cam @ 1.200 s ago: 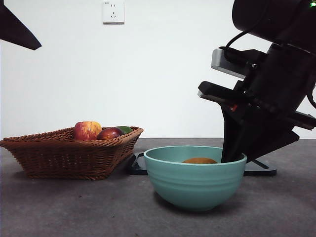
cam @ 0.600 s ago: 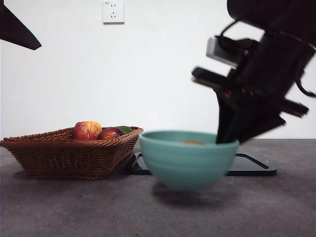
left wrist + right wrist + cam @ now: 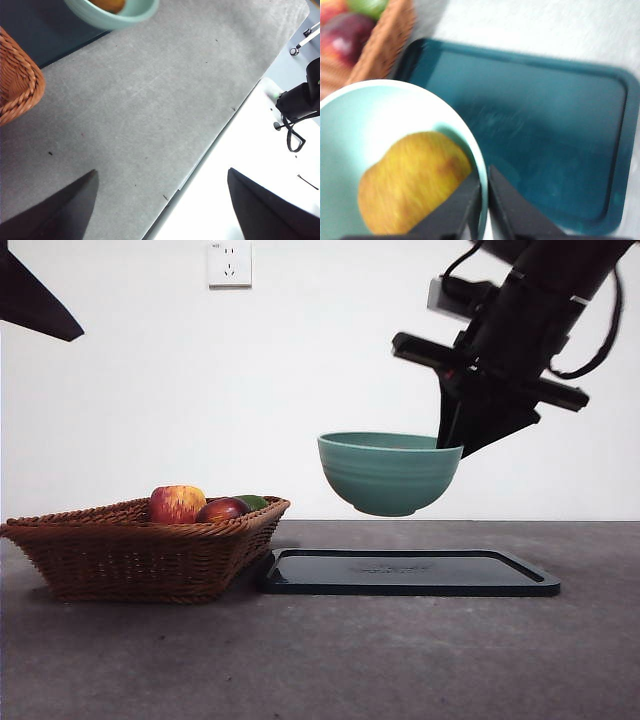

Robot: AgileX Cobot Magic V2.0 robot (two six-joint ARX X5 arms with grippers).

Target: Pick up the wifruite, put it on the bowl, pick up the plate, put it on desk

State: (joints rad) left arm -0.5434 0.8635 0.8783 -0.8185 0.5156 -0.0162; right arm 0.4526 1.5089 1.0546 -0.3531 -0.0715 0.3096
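My right gripper (image 3: pixel 450 445) is shut on the rim of the mint-green bowl (image 3: pixel 388 475) and holds it in the air above the dark tray (image 3: pixel 410 572). In the right wrist view my jaws (image 3: pixel 484 200) pinch the bowl's wall (image 3: pixel 350 130), one inside and one outside. The brown wifruite (image 3: pixel 412 180) lies inside the bowl; the front view hides it. The left wrist view shows the bowl (image 3: pixel 120 15) and wifruite (image 3: pixel 107 4) at its edge. My left gripper (image 3: pixel 161 172) is open, empty, over the desk (image 3: pixel 150 100), a black tip (image 3: pixel 35 300) in the front view.
A wicker basket (image 3: pixel 140 550) stands left of the tray, holding a red-yellow apple (image 3: pixel 177 503), a dark red fruit (image 3: pixel 222 510) and a green fruit (image 3: pixel 255 502). The desk's front edge (image 3: pixel 210 150) shows in the left wrist view.
The right gripper has lifted the bowl with the wifruite off the desk, up and slightly back, to well above the tray. The left arm has not moved.
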